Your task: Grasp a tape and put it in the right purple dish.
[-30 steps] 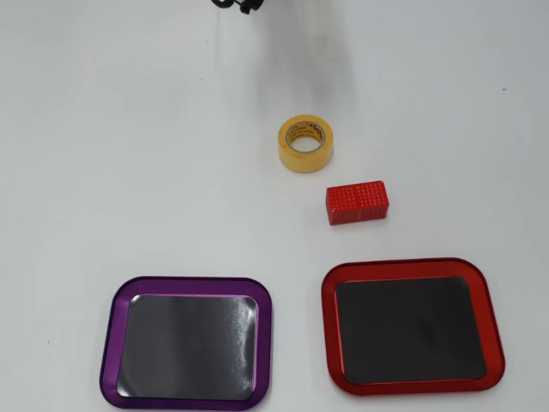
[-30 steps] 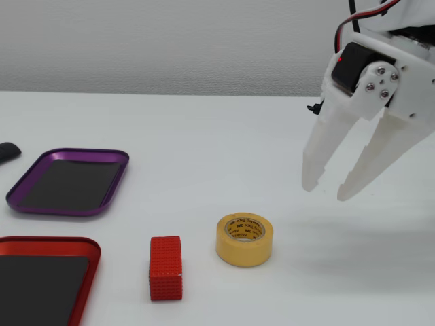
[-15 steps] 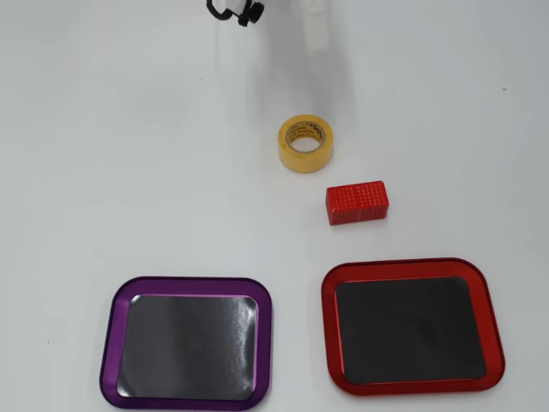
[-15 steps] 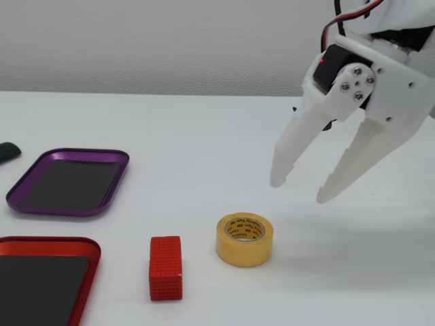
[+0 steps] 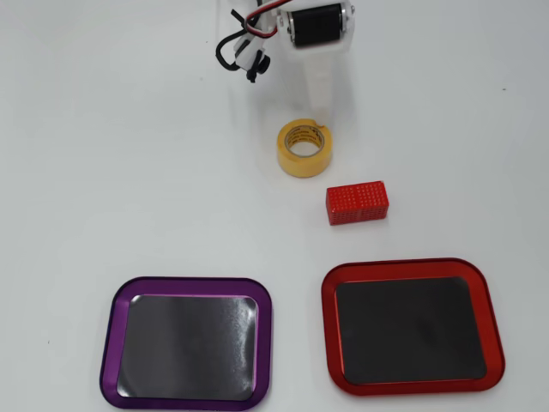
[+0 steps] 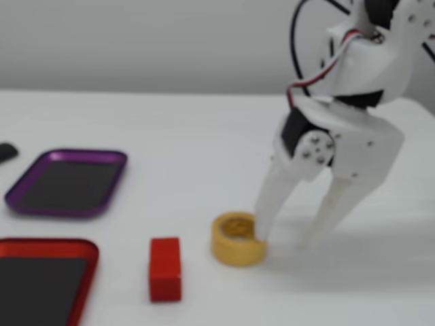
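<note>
Fixed view, lower centre: white two-finger end effector [image 6: 289,239] spread wide w/ one fingertip touching the flat-lying yellow tape roll w/ pale core [image 6: 238,240], other finger well right of it, nothing gripped.
</note>
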`<act>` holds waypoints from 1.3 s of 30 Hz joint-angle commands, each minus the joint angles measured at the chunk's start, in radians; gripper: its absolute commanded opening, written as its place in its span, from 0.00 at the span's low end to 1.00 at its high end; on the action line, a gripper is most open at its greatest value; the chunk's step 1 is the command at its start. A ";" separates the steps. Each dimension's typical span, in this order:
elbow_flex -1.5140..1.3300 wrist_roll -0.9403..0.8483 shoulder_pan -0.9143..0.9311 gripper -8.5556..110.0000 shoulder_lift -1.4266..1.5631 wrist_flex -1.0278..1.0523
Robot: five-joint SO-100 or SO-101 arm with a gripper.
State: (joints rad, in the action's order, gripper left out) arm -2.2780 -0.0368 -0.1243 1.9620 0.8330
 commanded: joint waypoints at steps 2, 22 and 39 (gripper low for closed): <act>0.032 -0.014 0.006 0.20 -0.008 -0.020; 0.077 -0.014 0.060 0.19 -0.005 -0.009; -0.017 -0.075 0.107 0.19 -0.009 -0.032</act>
State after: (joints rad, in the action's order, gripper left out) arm -2.2856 -0.1074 -0.0138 1.9451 0.8222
